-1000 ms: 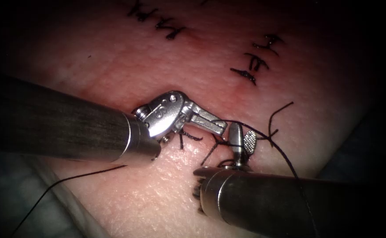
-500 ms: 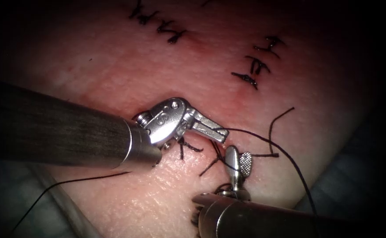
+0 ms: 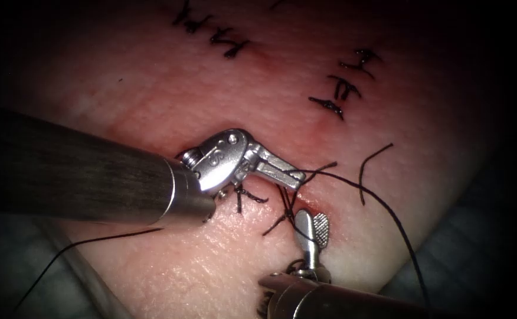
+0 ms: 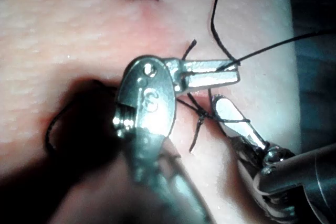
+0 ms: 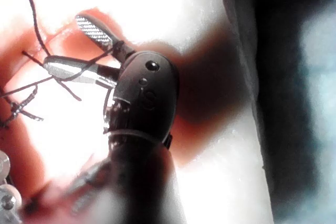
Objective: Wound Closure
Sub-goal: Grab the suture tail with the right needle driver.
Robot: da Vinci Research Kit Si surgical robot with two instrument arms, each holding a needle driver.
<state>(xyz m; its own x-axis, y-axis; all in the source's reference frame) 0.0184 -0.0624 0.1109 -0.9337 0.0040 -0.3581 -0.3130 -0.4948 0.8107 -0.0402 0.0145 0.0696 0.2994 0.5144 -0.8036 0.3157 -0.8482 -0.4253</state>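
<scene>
My left tool (image 3: 294, 179) comes in from the left with its jaws shut on the black thread (image 3: 388, 207), just above the knot (image 3: 285, 204) on the tissue (image 3: 211, 88). From the jaws the thread runs right and then drops to the lower edge. In the left wrist view the left jaws (image 4: 235, 74) pinch the same strand (image 4: 262, 51). My right tool (image 3: 311, 217) rises from below with its jaws open just below the knot, holding nothing. In the right wrist view its open jaws (image 5: 63, 43) have thread strands (image 5: 31, 85) lying across them.
Earlier stitches (image 3: 335, 97) sit at the upper right and others (image 3: 229, 44) at the top. A loose curved thread tail (image 3: 365, 171) lies right of the knot. Another strand (image 3: 93, 242) trails off at the lower left. The tissue around the knot is pink to reddish.
The right tool has drawn back downward, away from the left jaws, still open. The thread tail beside it has sprung free. The left tool has stayed in place.
</scene>
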